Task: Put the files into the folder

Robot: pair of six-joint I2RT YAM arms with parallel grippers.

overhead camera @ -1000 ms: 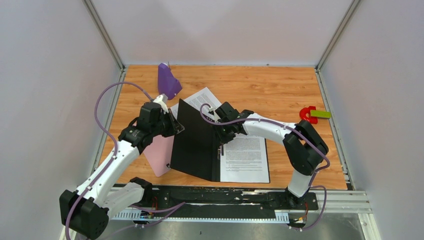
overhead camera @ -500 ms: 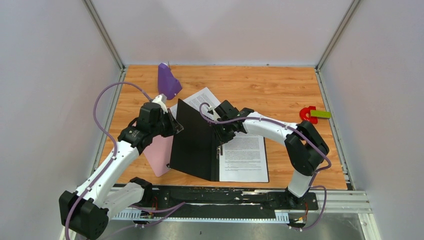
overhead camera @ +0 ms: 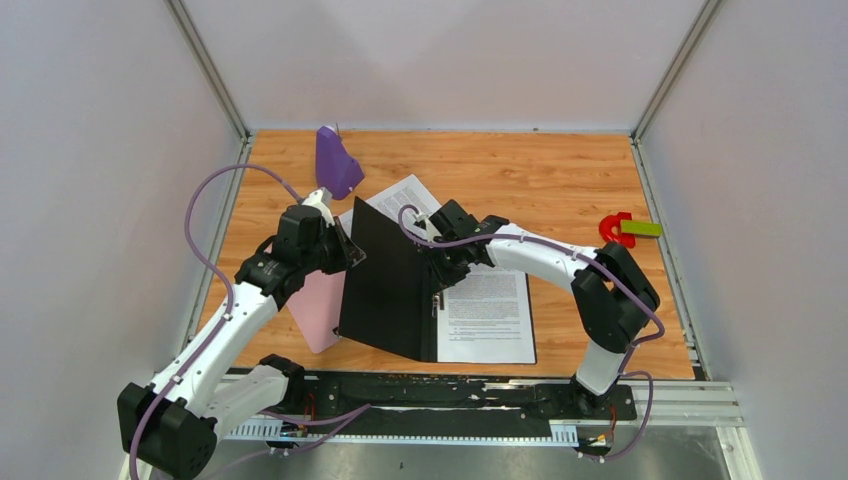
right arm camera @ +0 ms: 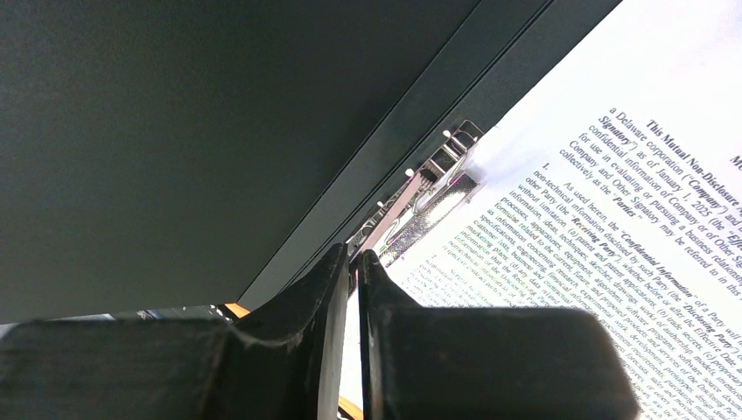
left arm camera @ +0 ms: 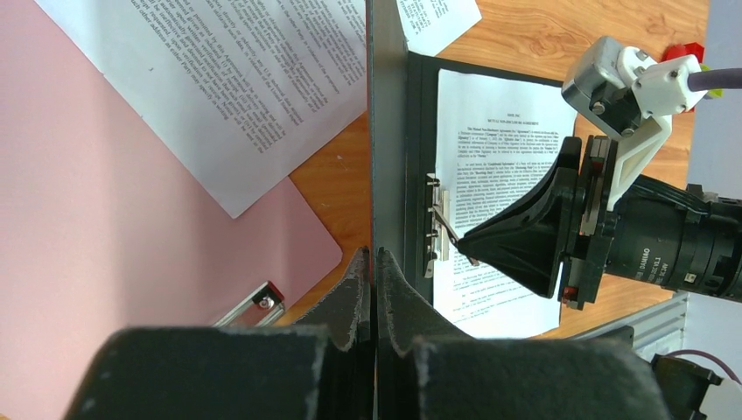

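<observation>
Left fingers (left arm camera: 363,273) are pressed together on the free edge of the folder's (overhead camera: 385,290) cover, holding it raised on edge so its black inner face shows toward the right arm. The right fingers (right arm camera: 341,276) are nearly closed, pinching the thin metal lever of the clip (left arm camera: 435,229) beside the spine. The folder lies open at the middle of the bench (overhead camera: 560,175), close to the near edge, with its long axis running from the near edge toward the far edge and its spine on the bench below the raised cover. Its right half lies flat and carries a printed sheet (overhead camera: 492,318), squared to the folder, heading end toward the far edge and its left margin at the clip. A second sheet (left arm camera: 227,87) is outside the folder, skewed. It lies partly on a pink clipboard (overhead camera: 318,312) left of the cover and partly on bare wood, with one corner reaching past the cover toward the far edge. The clipboard lies flat just left of the folder, under the left arm, its metal clamp at the near end. A purple object (overhead camera: 337,160) stands near the far-left corner, just beyond the left arm's wrist. Close to the right edge, well apart from the folder, a red piece (overhead camera: 612,228) touches a small green block (overhead camera: 642,229). The raised cover stands between the two arms and hides part of the second sheet from above.
</observation>
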